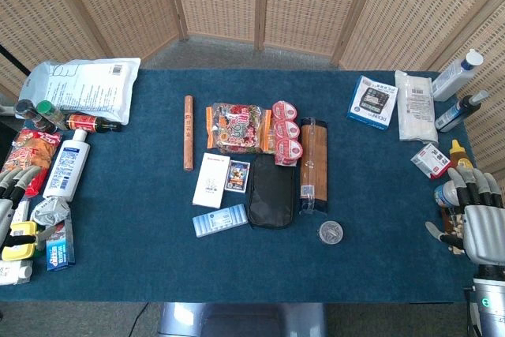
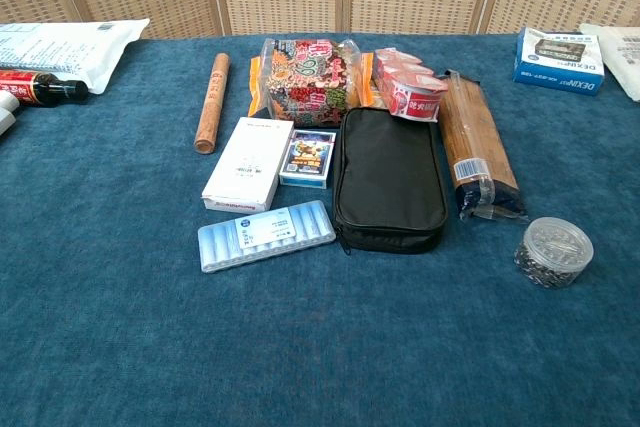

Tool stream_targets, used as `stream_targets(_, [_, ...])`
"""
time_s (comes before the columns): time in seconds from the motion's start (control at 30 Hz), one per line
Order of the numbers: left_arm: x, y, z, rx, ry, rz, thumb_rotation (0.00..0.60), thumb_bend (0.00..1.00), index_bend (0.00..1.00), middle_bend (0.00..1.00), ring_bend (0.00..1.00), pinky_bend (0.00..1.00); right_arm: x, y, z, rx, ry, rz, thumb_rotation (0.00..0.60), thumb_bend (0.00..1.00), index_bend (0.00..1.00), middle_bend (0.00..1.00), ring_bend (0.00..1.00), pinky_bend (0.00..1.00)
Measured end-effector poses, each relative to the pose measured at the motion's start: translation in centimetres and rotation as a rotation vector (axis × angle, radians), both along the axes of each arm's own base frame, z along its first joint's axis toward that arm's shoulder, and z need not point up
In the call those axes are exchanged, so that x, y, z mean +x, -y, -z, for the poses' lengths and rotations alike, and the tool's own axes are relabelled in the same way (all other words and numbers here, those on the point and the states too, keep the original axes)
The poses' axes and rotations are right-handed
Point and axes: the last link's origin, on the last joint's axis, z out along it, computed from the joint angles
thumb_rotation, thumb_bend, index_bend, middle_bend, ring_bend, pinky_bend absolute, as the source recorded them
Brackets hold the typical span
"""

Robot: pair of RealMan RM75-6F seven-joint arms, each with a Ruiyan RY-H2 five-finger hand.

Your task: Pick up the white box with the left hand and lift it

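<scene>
The white box (image 1: pixel 211 180) (image 2: pixel 249 163) lies flat near the middle of the blue table, left of a small card pack (image 1: pixel 237 176) (image 2: pixel 308 158). My left hand (image 1: pixel 11 199) hovers at the table's far left edge, fingers apart and holding nothing, well away from the box. My right hand (image 1: pixel 476 216) stays at the far right edge, fingers spread and empty. Neither hand shows in the chest view.
Beside the box are a black pouch (image 1: pixel 271 191), a light-blue pill strip (image 1: pixel 220 219), a brown tube (image 1: pixel 188 132) and a snack bag (image 1: pixel 237 127). A white lotion bottle (image 1: pixel 68 163) and small packets lie by the left hand. A round clear jar (image 2: pixel 553 251) sits front right.
</scene>
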Motion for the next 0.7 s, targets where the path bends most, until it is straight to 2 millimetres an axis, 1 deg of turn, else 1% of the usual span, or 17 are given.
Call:
stream_targets(0.23, [0.1,-0.4,0.4,-0.016,-0.007,0.011,0.562,0.0,0.0,0.08,0.0,0.0,0.1,-0.2,0.2,0.009,0.011,-0.005,0.536,0.03,0.0,0.0,0.0,0.0])
stream_targets(0.37, [0.6,-1.4,0.4,-0.028,-0.032,0.033,0.568,0.0,0.0,0.08,0.0,0.0,0.0,-0.5,0.2,0.006,0.02,-0.007,0.541,0.03,0.0,0.0,0.0,0.0])
stream_targets(0.47, [1.2,-2.7,0.5,-0.041,-0.048,0.061,0.598,0.0,0.0,0.08,0.0,0.0,-0.1,-0.8,0.2,0.008,0.026,-0.006,0.537,0.03,0.0,0.0,0.0,0.0])
stream_targets(0.57, [1.8,-4.3,0.7,-0.061,-0.074,0.088,0.6,0.0,0.0,0.08,0.0,0.0,-0.3,-1.1,0.1,0.007,0.029,0.001,0.54,0.03,0.0,0.0,0.0,0.0])
stream_targets(0.7, [3.1,-6.9,1.6,-0.096,-0.132,0.139,0.6,0.0,0.0,0.07,0.0,0.0,-0.5,-1.5,-0.3,-0.005,0.029,0.012,0.537,0.03,0.0,0.0,0.0,0.0])
